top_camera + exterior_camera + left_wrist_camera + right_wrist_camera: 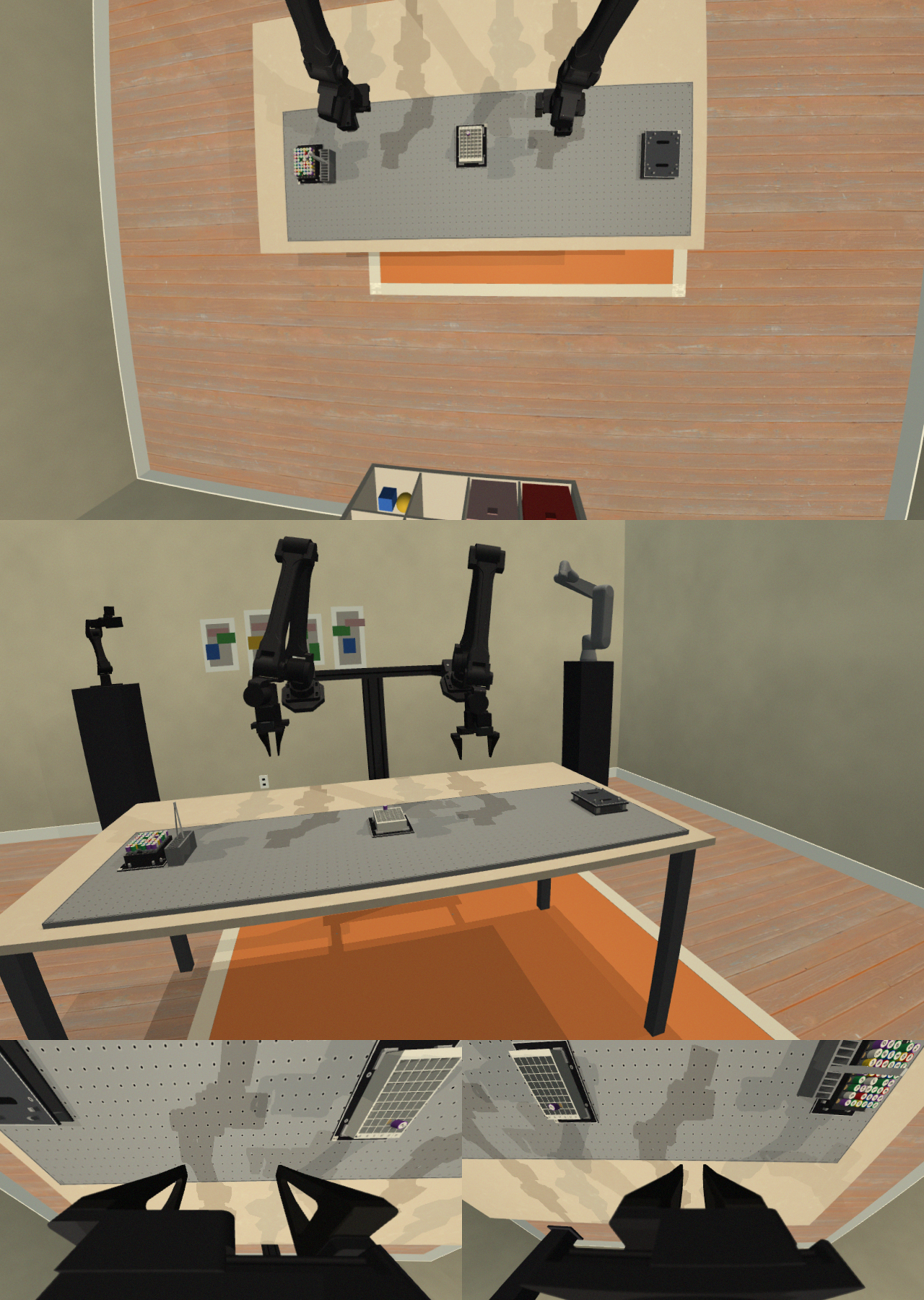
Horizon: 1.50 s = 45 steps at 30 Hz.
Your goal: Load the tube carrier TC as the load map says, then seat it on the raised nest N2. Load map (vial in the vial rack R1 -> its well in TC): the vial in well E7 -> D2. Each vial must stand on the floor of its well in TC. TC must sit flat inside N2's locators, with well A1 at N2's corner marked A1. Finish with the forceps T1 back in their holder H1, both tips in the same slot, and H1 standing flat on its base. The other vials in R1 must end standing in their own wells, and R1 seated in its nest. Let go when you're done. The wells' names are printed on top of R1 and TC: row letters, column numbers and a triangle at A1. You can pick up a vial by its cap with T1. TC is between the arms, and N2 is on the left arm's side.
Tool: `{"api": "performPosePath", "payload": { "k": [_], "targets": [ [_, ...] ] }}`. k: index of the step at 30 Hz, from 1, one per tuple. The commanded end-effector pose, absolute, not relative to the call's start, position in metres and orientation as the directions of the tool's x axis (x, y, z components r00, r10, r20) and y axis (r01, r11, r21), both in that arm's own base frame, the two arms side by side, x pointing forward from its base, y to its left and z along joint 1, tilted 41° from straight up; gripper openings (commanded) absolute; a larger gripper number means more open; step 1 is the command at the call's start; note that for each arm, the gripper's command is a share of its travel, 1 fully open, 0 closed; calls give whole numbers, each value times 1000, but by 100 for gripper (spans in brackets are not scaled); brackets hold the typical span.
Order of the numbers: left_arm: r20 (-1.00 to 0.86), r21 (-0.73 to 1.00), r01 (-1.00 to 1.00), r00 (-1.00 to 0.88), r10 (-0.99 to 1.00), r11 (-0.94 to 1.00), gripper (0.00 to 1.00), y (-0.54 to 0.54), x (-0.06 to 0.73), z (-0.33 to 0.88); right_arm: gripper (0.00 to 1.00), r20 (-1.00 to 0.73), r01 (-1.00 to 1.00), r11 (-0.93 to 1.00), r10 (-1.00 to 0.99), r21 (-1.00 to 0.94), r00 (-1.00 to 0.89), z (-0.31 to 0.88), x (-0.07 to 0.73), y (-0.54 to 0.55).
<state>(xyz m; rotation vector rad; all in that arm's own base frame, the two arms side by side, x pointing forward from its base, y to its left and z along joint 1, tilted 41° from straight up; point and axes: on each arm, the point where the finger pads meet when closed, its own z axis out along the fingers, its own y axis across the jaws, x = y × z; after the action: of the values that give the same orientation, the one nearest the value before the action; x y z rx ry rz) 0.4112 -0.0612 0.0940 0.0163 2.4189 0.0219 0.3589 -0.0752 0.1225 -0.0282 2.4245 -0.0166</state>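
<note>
loading looks done, 1 vial (468, 132) (385, 807) (399, 1124) (554, 1106) standing in carrier tc (471, 153) (390, 828) (366, 1108) (566, 1083) between the arms. left gripper (562, 132) (474, 756) (232, 1168) wide open, right gripper (349, 128) (273, 754) (693, 1166) slightly open, both holding nothing; next, lift tc level towards n2 (661, 154) (599, 802) (22, 1087).

Against the wall, a grey robot arm (602, 617) tops a black pedestal (586, 720). Coloured pictures (349, 637) hang above an outlet (263, 781). A blue cube (388, 498) sits beside a yellow ball (404, 502) in an open compartment.
</note>
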Motion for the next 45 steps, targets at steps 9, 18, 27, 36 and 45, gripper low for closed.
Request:
{"api": "performPosePath", "payload": {
  "k": [9, 18, 27, 36, 45],
  "targets": [
    [-671, -8, -3, -742, -7, 1000, 100, -110, 434, 89, 24, -669, -7, 1000, -19, -20, -743, 131, 363, -77],
    [-670, -9, -2, -742, -7, 1000, 100, -137, 442, 83, 24, -669, -7, 1000, -19, -20, -743, 131, 363, -77],
    [-666, -8, -1, -746, -6, 1000, 100, -171, 453, 75, 24, -669, -7, 1000, -19, -20, -743, 131, 363, -77],
    [-657, -1, -1, -754, -1, 1000, 100, -196, 459, 67, 24, -669, -7, 1000, -19, -20, -743, 131, 363, -77],
    [-653, 2, 0, -757, 2, 1000, 100, -226, 468, 60, 24, -669, -7, 1000, -19, -20, -743, 131, 363, -77]
  ]
}}
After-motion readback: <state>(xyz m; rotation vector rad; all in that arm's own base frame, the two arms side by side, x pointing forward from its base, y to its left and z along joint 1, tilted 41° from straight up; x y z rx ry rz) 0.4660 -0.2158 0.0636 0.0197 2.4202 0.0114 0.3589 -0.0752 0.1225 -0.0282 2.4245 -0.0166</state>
